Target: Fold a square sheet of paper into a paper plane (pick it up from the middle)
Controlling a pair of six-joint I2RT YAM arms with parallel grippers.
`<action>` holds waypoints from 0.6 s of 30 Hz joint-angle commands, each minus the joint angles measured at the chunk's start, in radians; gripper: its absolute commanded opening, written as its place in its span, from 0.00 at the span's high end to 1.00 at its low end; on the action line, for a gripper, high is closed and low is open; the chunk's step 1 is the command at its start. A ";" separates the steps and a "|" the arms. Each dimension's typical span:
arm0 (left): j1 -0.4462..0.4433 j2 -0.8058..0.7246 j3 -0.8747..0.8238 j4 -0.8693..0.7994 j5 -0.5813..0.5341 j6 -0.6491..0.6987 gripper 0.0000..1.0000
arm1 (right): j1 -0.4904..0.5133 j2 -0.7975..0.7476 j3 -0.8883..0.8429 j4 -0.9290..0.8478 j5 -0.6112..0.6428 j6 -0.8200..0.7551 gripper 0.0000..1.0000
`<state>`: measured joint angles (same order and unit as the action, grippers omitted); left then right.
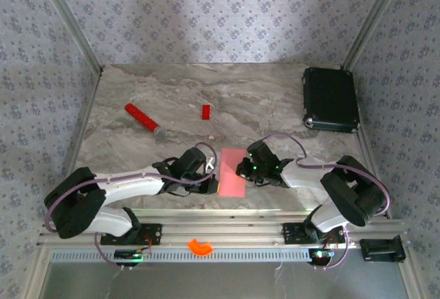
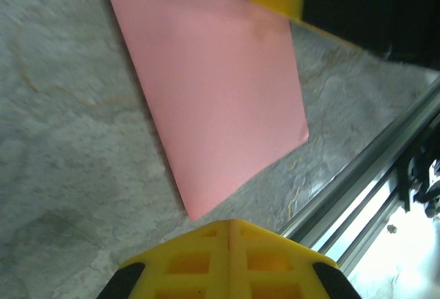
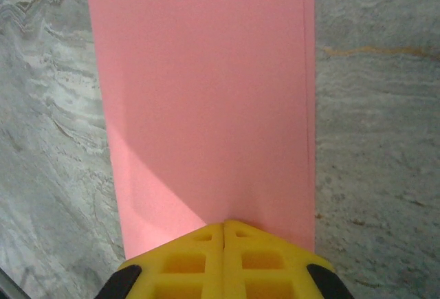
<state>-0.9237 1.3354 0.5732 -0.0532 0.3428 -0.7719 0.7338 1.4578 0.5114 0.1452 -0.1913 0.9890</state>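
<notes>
- The pink sheet of paper (image 1: 232, 172) lies flat on the marble surface (image 1: 275, 100), close to its near edge and between the two hands.
- In the top view the sheet has the shape of an upright rectangle, taller than it is wide.
- In the right wrist view the sheet (image 3: 206, 100) shows a double edge along its right side, so it is folded in two layers there.
- The left hand (image 1: 214, 185) is at the lower left corner of the sheet. Its yellow fingers are pressed fully together and there is nothing between them.
- In the left wrist view the tip of the left hand (image 2: 230, 237) is just beside the nearest corner of the sheet (image 2: 220, 93). I cannot tell if it touches the paper.
- The right hand (image 1: 240, 170) is at the right side of the sheet, with its fingers also closed tight against each other.
- In the right wrist view the right hand (image 3: 223, 237) covers the near edge of the sheet. The paper goes under the closed tips and not between them.
- A red stick with a grey tip (image 1: 144, 120) lies on the far left part of the surface, well apart from the sheet.
- A small red block (image 1: 205, 111) lies behind the sheet, near the middle.
- A black case (image 1: 331, 99) lies flat at the far right corner.
- A small orange piece (image 1: 201, 247) sits on the metal rail (image 1: 240, 234) between the bases of the arms.
</notes>
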 commanded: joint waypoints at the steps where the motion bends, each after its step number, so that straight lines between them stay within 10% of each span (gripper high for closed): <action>1: 0.037 -0.037 0.002 0.005 -0.028 -0.045 0.97 | 0.020 -0.091 0.052 -0.102 0.056 -0.071 0.90; 8: 0.149 -0.076 -0.028 0.051 0.047 -0.140 0.97 | 0.018 -0.353 -0.010 -0.305 0.171 -0.037 0.59; 18: 0.235 0.037 0.137 0.058 0.173 -0.121 0.90 | -0.103 -0.448 -0.021 -0.459 -0.016 -0.044 0.58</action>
<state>-0.7071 1.3148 0.6201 -0.0246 0.4442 -0.9035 0.6403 1.0042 0.4789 -0.2447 -0.1402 0.9691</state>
